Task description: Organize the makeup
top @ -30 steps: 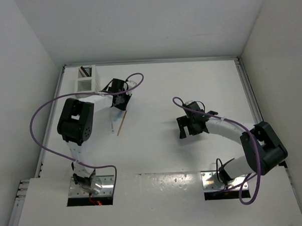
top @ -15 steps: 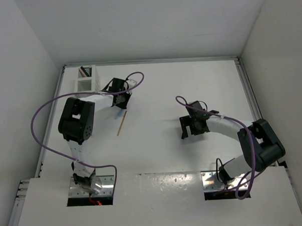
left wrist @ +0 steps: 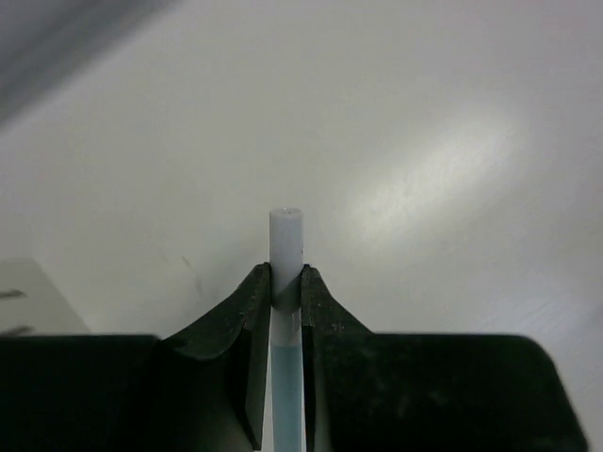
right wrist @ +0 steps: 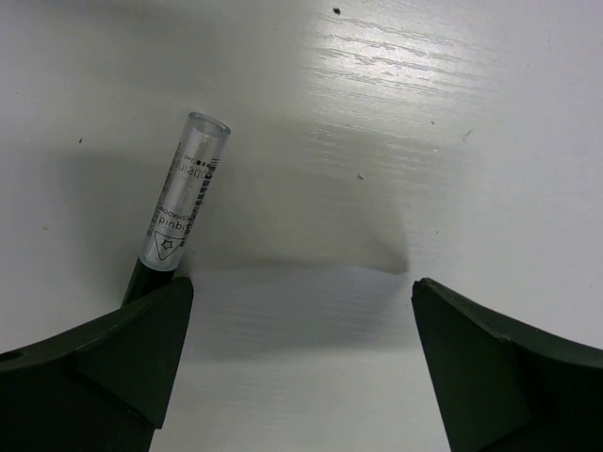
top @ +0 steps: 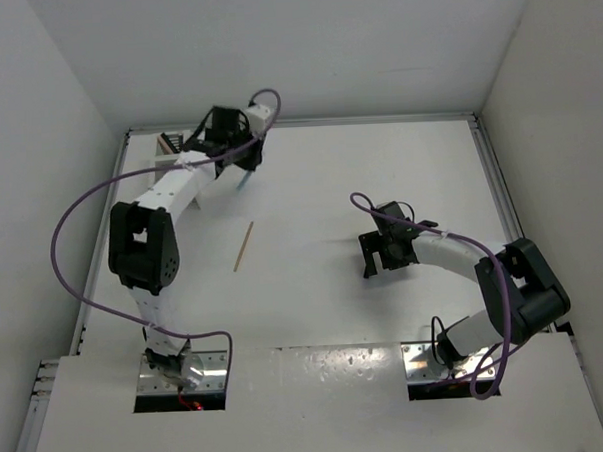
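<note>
Two cylinders: left gripper [left wrist: 285, 280] clamps a smooth white stick [left wrist: 285, 234], right gripper [right wrist: 301, 294] gapes beside a clear-capped pencil [right wrist: 185, 200].

The left gripper [left wrist: 286, 282] is riding toward 12 o'clock in the top view, leaving its earlier spot above the tan stick [top: 243, 247]. It is now hanging near the far edge of the table [top: 379, 163], with the white holder [top: 168, 144] at its 9 o'clock. It is carrying off a slim white stick [left wrist: 286, 231] (pinched between its narrowed jaws) that was lying just beside the tan one a second ago.
</note>
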### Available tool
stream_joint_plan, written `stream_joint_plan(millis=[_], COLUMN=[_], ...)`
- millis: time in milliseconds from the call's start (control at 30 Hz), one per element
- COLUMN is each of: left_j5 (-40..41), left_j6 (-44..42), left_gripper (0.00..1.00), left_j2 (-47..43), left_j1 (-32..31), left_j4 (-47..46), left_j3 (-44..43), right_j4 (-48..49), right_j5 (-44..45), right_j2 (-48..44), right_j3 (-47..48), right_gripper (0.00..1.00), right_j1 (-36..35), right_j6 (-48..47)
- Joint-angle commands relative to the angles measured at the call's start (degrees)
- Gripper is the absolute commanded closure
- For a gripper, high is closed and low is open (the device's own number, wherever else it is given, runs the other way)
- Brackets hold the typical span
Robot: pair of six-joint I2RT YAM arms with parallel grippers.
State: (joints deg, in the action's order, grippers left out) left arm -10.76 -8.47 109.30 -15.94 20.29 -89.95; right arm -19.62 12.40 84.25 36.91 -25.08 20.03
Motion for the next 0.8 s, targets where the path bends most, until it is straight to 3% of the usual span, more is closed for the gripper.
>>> stream_joint_plan(millis=[0, 133, 367, 633, 767], left_j5=[-3.1, -4.5, -14.6, -23.7, -22.8], left_j6=[2.0, 2.8, 6.6, 6.6, 7.5], left_gripper=[1.0, 1.0, 1.0, 1.0, 1.0], left_j2=[-6.6, -7.1, -5.2, 2.1, 6.7], left_j1=[5.1, 12.9, 23.8, 25.7, 26.8], left_j4=[1.7, 2.3, -9.1, -18.8, -22.1], left_j3=[-10.7, -19.9, -13.4, -13.4, -15.9], right_j4=[-0.2, -0.2, -2.2, -3.4, -4.5], right_j5=[1.2, 0.3, -1.0, -0.5, -0.3], right_j2=[-1.4, -1.2, 0.6, -0.5, -1.2], right_j3=[0.9, 1.8, 5.3, 6.0, 5.6], right_gripper=[0.0, 0.0, 0.0, 0.0, 0.0], right_j1=[0.4, 0.4, 0.3, -0.2, -0.3], right_j6=[-1.7, -2.4, -2.5, -3.7, -3.8])
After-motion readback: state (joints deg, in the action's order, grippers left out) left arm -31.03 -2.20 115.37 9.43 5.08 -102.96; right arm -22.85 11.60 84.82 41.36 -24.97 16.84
